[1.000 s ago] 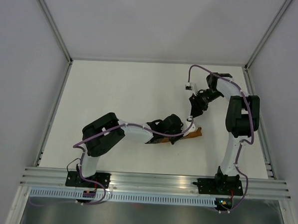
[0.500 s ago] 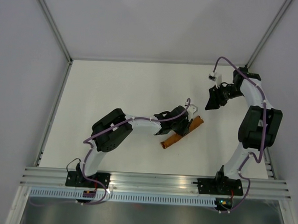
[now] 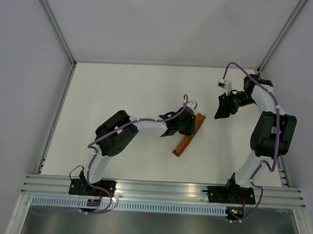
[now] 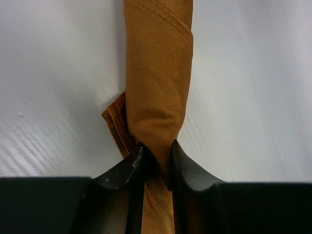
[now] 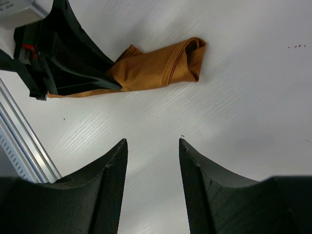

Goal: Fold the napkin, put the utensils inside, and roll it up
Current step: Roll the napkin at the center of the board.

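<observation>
The napkin (image 3: 189, 138) is a rust-orange cloth rolled into a slim tube, lying slanted on the white table near the middle. My left gripper (image 3: 189, 128) is shut on the roll; in the left wrist view the roll (image 4: 158, 83) runs away from the jaws, which pinch it at the near part (image 4: 157, 156). My right gripper (image 3: 219, 113) is open and empty, hovering to the right of the roll; its view shows the roll (image 5: 156, 66) beyond its fingertips (image 5: 152, 141). The knife is hidden.
The white table (image 3: 121, 94) is walled by grey panels with metal rails at the left, right and near edges (image 3: 163, 188). The left arm (image 3: 116, 136) stretches across the table's middle.
My left gripper has swung the roll counter-clockwise, so it now stands steeper, and moved slightly up. My right gripper pulled away to the upper right earlier and now holds about still.
</observation>
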Controlling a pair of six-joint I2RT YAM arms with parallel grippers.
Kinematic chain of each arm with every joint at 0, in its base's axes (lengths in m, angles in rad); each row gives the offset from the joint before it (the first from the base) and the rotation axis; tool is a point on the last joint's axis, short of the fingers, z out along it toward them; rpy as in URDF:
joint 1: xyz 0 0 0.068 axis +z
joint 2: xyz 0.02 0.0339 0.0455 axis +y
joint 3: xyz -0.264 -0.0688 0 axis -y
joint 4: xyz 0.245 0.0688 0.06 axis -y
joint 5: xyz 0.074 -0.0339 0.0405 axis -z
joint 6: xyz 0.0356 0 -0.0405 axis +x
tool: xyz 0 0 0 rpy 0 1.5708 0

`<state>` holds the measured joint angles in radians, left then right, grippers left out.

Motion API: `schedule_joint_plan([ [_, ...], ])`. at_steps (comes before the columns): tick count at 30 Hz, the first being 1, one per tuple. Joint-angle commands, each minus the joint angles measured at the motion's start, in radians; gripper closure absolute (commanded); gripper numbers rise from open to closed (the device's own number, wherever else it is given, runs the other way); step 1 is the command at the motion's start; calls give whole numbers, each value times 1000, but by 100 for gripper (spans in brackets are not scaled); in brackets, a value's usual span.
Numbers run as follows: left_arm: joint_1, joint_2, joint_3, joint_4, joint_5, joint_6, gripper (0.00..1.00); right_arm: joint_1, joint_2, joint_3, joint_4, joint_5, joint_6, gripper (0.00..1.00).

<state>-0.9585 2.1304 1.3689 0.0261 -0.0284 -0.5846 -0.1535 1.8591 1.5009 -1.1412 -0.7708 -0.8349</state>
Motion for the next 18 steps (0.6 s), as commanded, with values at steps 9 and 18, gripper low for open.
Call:
schedule_joint_plan([
  [9, 124, 115, -97, -440, -220, -32, 98, 0, -29, -13, 12, -32, 2, 48],
  [18, 210, 109, -61, -477, -199, -80, 98, 6, -6, -11, 15, -27, -7, 48],
])
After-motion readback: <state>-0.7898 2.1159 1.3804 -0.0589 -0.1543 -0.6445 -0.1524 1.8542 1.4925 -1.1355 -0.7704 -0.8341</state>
